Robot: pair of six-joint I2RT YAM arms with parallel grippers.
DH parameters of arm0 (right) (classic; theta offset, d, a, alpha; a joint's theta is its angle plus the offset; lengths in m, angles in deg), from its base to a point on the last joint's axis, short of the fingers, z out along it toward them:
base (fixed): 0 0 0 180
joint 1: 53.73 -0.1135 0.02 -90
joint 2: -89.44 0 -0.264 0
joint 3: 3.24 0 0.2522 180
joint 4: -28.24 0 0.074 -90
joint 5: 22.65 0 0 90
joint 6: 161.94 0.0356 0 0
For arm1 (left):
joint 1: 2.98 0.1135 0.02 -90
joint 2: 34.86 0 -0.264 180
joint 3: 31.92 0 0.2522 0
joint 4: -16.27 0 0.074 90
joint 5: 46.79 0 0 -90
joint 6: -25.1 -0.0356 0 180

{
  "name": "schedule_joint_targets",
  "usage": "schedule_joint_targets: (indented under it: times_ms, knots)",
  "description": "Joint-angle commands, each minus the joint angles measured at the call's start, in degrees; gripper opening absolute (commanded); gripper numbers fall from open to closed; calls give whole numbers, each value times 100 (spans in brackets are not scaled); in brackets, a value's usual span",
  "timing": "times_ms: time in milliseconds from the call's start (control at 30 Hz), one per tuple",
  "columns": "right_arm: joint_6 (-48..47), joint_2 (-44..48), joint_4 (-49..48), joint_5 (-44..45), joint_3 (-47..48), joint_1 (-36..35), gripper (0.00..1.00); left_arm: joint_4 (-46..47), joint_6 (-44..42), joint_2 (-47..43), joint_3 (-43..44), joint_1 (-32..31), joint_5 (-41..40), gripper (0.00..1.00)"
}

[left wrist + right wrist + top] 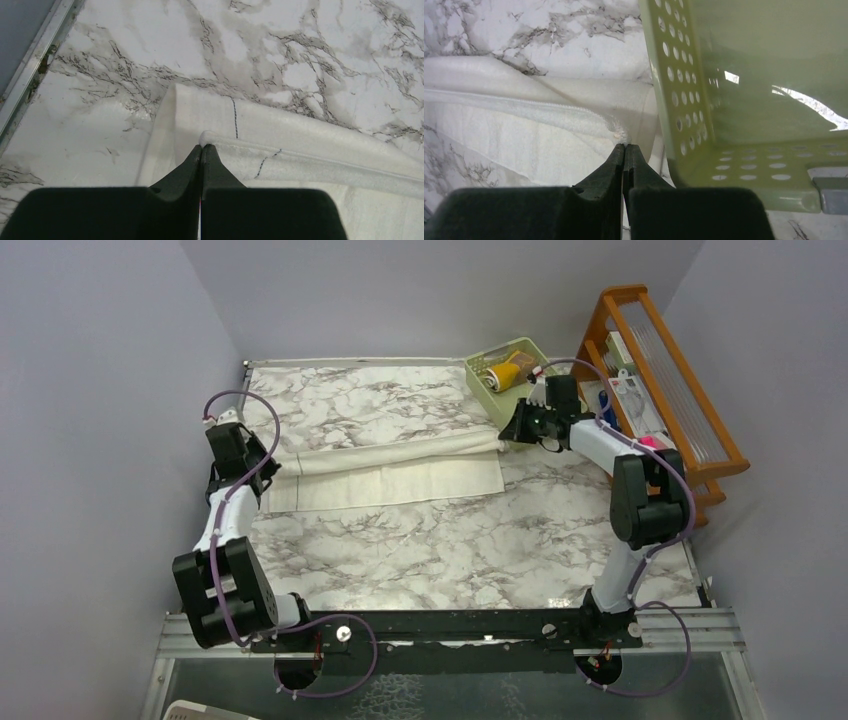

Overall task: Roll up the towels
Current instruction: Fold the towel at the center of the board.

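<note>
A cream-white towel (390,472) lies spread across the middle of the marble table, its far edge folded over. My left gripper (243,462) is shut on the towel's left corner; in the left wrist view the hem (260,147) bunches at my closed tips (202,146). My right gripper (516,425) is shut on the towel's right corner; the right wrist view shows the hem (574,112) pinched at the tips (624,145). A mustard-yellow towel roll (506,373) lies in the green basket. The tan-brown towel lies beside it.
The pale green perforated basket (482,380) stands at the back right, right beside my right gripper; its wall (674,75) nearly touches the towel corner. A wooden rack (680,390) with supplies stands at the far right. The table's metal edge (35,70) runs along the left.
</note>
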Motion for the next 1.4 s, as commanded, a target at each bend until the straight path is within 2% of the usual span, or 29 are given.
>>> schedule_joint_targets:
  times_ms: [0, 333, 600, 733, 800, 900, 967, 1033, 1133, 1233, 1367]
  knots:
    - [45, 385, -133, -19, -274, 48, 1, -39, -76, -458, -141, 32, -406, 0]
    - [-115, 1018, 120, -203, -803, 50, 1, -72, 27, 91, -19, 134, -795, 0]
    - [-108, 1200, 277, -450, -1129, 47, 2, -133, 221, 446, -67, 313, -801, 0]
    - [-114, 1249, 222, -415, -1489, 47, 11, -201, 387, 450, -115, 314, -878, 0]
    - [-136, 1282, 260, -425, -1592, 47, 21, -345, 462, 471, -59, 314, -967, 1]
    - [-146, 1432, 200, -445, -1721, 47, 44, -654, 610, 508, 88, 318, -1025, 8]
    - [-138, 1552, 143, -381, -1752, 50, 52, -798, 769, 400, 139, 315, -992, 20]
    - [-118, 1655, 27, -323, -1734, 48, 54, -822, 953, 147, 108, 314, -950, 34]
    - [-107, 1654, -84, -257, -1581, 39, 54, -773, 1170, -374, 80, 314, -776, 41]
    - [-166, 1460, -83, -59, -1323, -110, 54, -900, 1281, -639, 234, 314, -464, 53]
    - [-524, 1156, 218, 536, -1044, -727, 54, -868, 1157, -481, 433, 315, 194, 53]
